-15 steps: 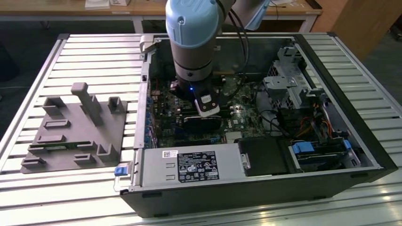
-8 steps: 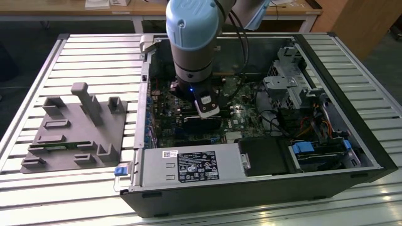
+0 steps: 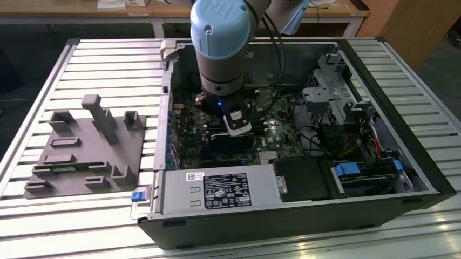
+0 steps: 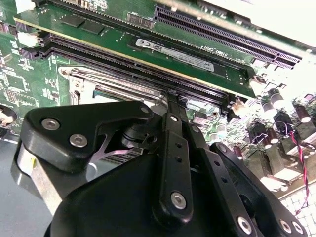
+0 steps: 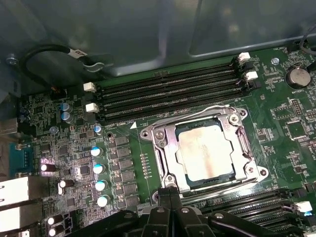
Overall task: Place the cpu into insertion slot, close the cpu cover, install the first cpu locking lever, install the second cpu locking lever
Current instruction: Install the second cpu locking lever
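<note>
In the first wrist view the cpu (image 5: 205,150), a pale grey square chip, lies flat in the insertion slot (image 5: 159,143). The silvery cover frame is folded down around it. A thin wire lever (image 5: 197,112) lies along one side of the frame. My gripper (image 5: 171,193) is shut, with its fingertips together at the socket's edge by a corner of the frame, and I cannot tell whether they touch anything. The second wrist view has the gripper (image 4: 172,96) tip against the slot's metal rim (image 4: 98,84). In the exterior view the gripper (image 3: 238,129) reaches down into the open computer case.
Memory slots (image 5: 168,94) run beside the socket, with a coin battery (image 5: 297,77) and capacitors (image 5: 98,168) nearby. A white-labelled power supply box (image 3: 216,191) and a drive cage (image 3: 331,91) crowd the case. A grey fixture (image 3: 86,145) sits on the slatted table at the exterior view's left.
</note>
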Action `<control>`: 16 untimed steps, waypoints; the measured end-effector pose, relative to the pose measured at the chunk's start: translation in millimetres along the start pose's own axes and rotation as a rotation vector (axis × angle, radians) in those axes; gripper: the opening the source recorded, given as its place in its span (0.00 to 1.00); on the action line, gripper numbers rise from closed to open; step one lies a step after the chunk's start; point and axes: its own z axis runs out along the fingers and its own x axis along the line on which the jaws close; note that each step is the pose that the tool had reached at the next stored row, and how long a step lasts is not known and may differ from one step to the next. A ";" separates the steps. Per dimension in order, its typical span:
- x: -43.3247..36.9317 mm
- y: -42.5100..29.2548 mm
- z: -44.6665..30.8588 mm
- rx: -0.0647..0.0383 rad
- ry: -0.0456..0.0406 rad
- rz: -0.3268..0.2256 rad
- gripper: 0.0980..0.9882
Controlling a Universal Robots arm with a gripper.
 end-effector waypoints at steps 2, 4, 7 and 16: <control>0.0 0.1 0.1 0.000 -0.0001 0.000 0.01; 0.0 0.1 0.0 0.000 -0.0001 0.000 0.01; 0.0 0.3 -0.3 0.000 -0.0004 0.000 0.01; 3.3 -0.8 0.4 0.005 -0.0012 0.000 0.01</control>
